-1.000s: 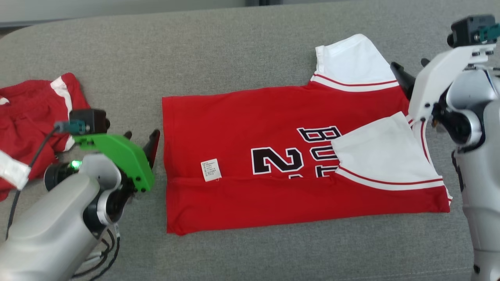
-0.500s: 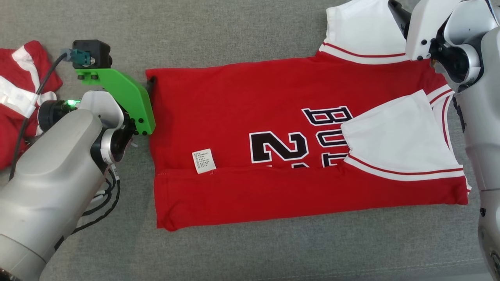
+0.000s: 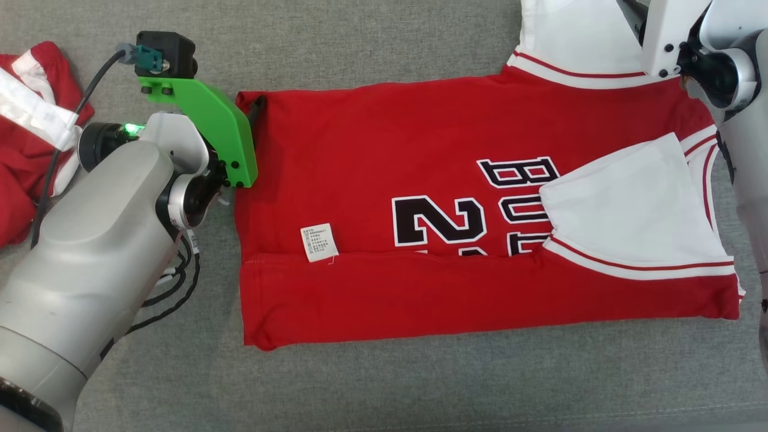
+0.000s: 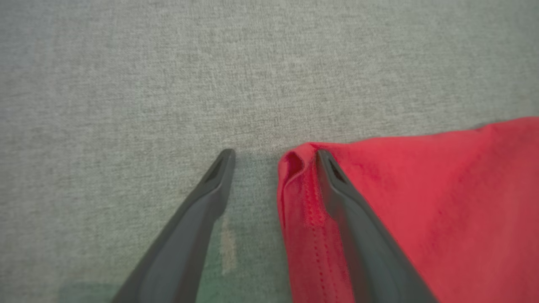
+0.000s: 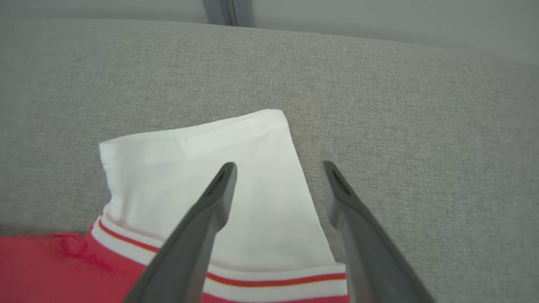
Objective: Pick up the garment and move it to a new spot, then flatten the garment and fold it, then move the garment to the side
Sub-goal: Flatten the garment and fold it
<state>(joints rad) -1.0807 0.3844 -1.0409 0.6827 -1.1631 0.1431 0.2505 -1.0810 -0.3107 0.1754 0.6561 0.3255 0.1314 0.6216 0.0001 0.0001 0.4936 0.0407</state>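
Jersey half folded, both grippers open at its far side

The red short-sleeved basketball jersey with white sleeves (image 3: 384, 162) lay spread flat across the middle of the grey fabric cushion (image 3: 384, 48). Its near long side was turned up over the printing and the near white sleeve (image 3: 624, 198) was laid inward. The far white sleeve (image 5: 189, 168) lay unfolded, pointing at the cushion's far edge. The left gripper (image 4: 273, 158), jaws spread, straddled the jersey's far hem corner, and the right gripper (image 5: 280, 168), also spread, straddled the far sleeve's edge; neither pinched cloth. Moving and flattening looked done. Left, by my reading, were the far-side fold, any crosswise fold and the shift aside.
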